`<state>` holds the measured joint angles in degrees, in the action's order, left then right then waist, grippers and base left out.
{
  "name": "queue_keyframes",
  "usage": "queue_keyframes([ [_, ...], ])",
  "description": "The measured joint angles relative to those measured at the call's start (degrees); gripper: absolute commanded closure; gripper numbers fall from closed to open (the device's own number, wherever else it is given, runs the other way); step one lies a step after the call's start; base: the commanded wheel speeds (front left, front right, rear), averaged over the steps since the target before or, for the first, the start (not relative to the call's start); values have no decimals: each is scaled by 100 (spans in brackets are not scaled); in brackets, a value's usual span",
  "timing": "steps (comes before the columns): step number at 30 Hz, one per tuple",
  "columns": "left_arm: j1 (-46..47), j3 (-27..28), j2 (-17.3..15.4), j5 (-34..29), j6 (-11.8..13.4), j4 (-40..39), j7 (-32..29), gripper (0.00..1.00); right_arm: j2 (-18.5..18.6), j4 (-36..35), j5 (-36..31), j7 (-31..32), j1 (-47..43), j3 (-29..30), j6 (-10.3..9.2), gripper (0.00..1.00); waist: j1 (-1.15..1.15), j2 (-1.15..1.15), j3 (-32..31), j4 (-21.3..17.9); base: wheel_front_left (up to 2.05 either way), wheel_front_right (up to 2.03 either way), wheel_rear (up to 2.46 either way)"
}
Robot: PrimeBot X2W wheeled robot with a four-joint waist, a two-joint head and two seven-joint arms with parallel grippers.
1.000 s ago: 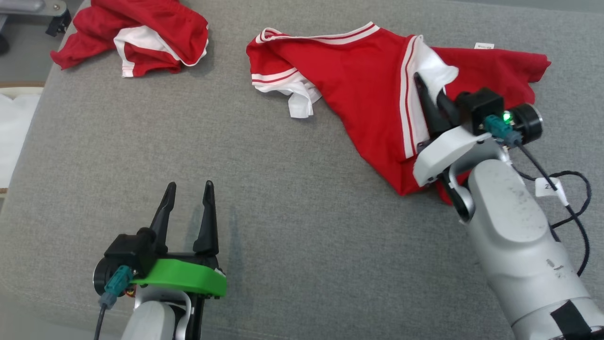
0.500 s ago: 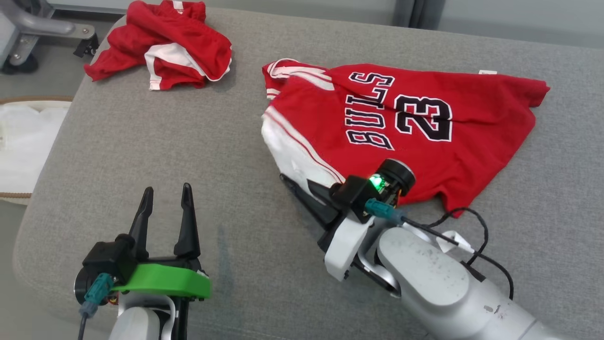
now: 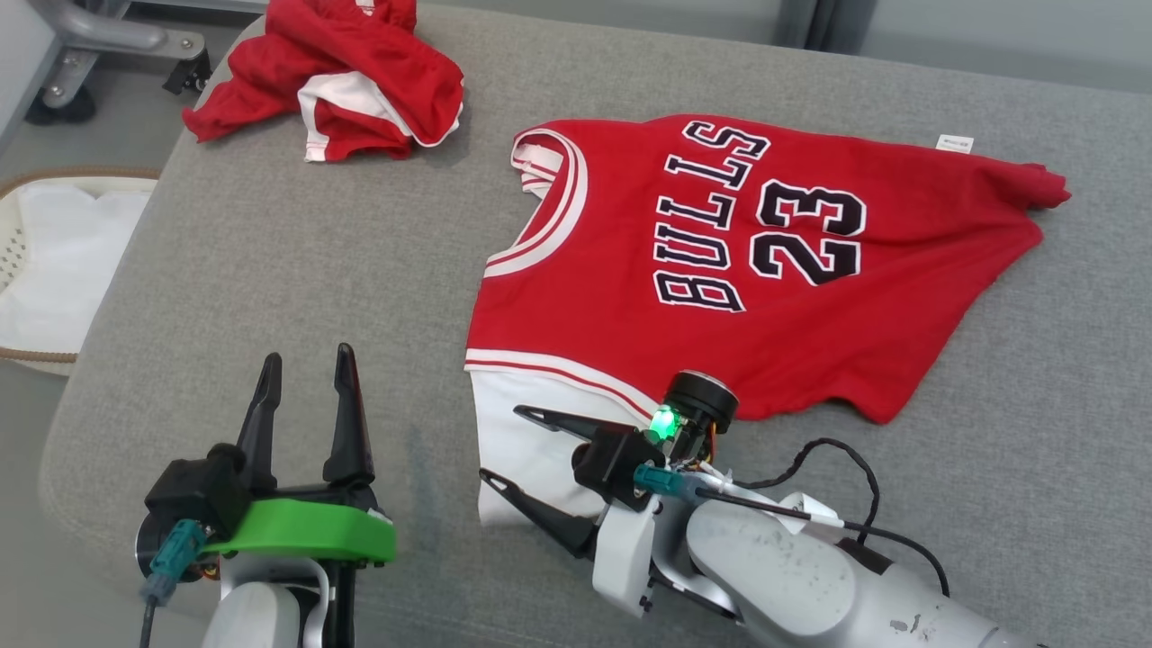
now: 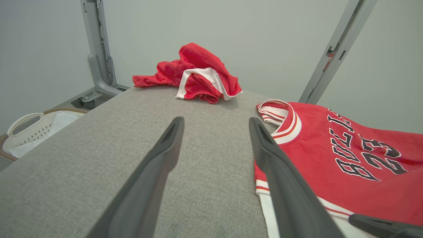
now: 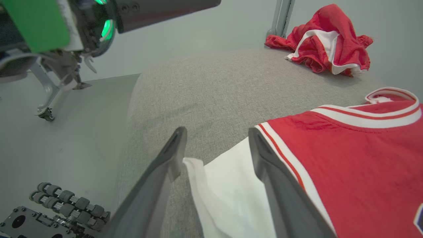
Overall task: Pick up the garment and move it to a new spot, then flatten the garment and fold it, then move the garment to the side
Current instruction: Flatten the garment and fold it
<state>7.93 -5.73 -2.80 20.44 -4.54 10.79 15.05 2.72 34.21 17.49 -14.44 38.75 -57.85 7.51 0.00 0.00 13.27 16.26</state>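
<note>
Red Bulls 23 jersey (image 3: 720, 261) lies spread centre-right of frame on the grey padded table (image 3: 315, 270), print up. We have our right gripper (image 3: 500, 443) fingers wide apart, straddling its white lower-left corner, nothing pinched. Left gripper (image 3: 306, 355) also spread, lower left, over bare table. Crumpled red garment (image 3: 360, 72) sits upper left.

The right gripper (image 5: 216, 132) hangs low over the grey counter (image 5: 205, 86), its fingers (image 5: 158, 185) spread wide. The jersey (image 5: 347, 165) lies flat, its white panel (image 5: 228, 195) between them, loose. A crumpled red garment (image 5: 325, 39) sits at the counter's far edge. A green mount (image 5: 36, 23) hangs above the floor (image 5: 66, 138).
</note>
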Motion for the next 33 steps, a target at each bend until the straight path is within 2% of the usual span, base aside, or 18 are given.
queue_keyframes([
  [3,-1,-35,0,-11,0,8,0,0,-1,-18,71,-23,-81,224,0,0,0,0,-85,-80,0,0,0],
  [7,-5,-78,0,-62,-1,27,0,0,-1,-92,31,-53,-194,989,0,0,0,0,-218,-235,0,0,0],
  [18,-85,-240,0,-188,-51,136,0,0,7,-300,-1109,-56,-1067,4164,0,0,0,0,-507,-798,0,0,0],
  [22,-84,-339,0,-187,-51,142,0,0,11,-170,-1546,-56,-1308,5049,0,0,0,0,-454,-909,0,0,0],
  [25,-61,-415,1,-169,-51,126,0,0,12,-12,-1669,-56,-1349,5410,0,0,0,0,-352,-915,0,0,0],
  [33,61,-524,0,-82,-42,96,0,0,5,626,-1815,-20,-1148,5901,0,0,0,0,-5,-765,0,0,0],
])
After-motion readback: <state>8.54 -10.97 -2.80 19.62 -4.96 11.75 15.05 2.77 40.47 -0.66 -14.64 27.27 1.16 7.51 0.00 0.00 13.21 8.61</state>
